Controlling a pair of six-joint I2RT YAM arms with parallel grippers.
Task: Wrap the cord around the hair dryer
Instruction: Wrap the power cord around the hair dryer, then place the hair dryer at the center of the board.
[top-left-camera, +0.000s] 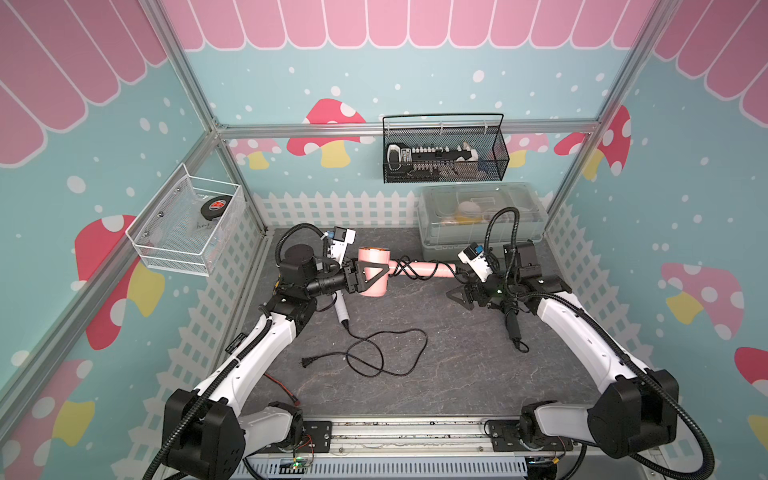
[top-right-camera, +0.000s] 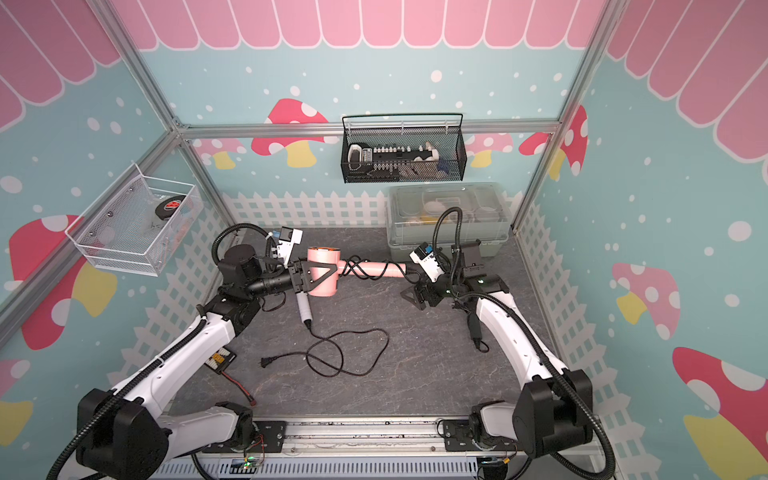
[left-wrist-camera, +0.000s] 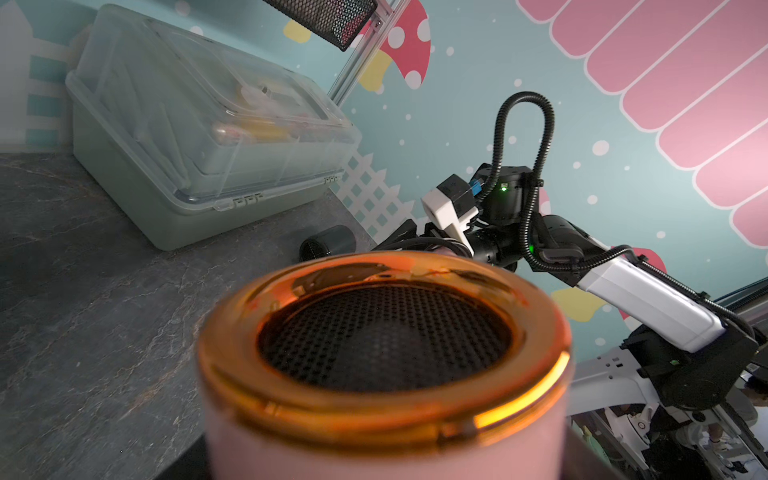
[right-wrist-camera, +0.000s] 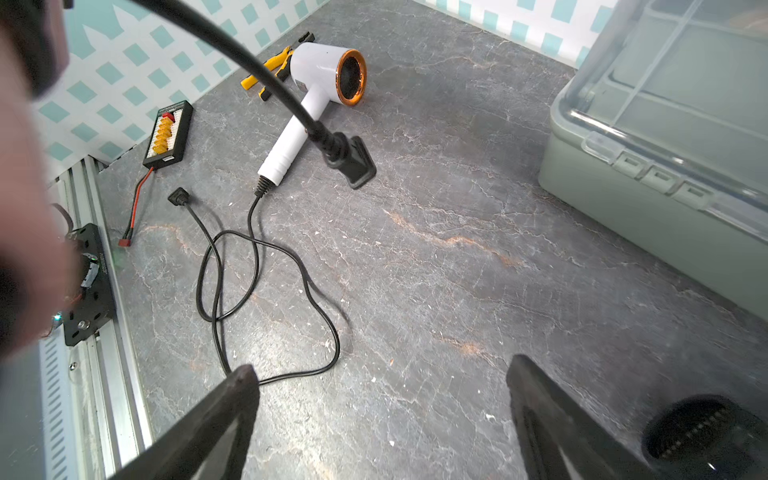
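Surface (top-left-camera: 436, 340) of dark marbled stone carries everything here, with a lidded plastic box (top-left-camera: 440, 249) in its far right corner. I have the pink hair dryer (top-left-camera: 374, 257) held clear of the surface over the far middle. It lies level, barrel toward the left edge and handle pointing right. My left end effector (top-left-camera: 380, 275) is clamped across the barrel, and the copper-rimmed grille fills the left wrist view.

A white hair dryer (right-wrist-camera: 320, 66) lies flat on the surface toward the left edge, partly under my left arm. My right end effector (right-wrist-camera: 380, 365) is just off the tip of the pink handle, jaws wide apart with nothing between them.

The cord (top-left-camera: 405, 269) crosses the pink handle in several turns close to the barrel. A free length ending in a hanging plug (right-wrist-camera: 351, 164) passes in front of the right wrist camera. I think it belongs to the pink dryer, but I cannot tell whether it touches the surface.

The white dryer's second cord (top-left-camera: 426, 341) lies in loose loops mid-surface, with its second plug (right-wrist-camera: 179, 196) toward the near left corner. A black hair dryer lies near the box.
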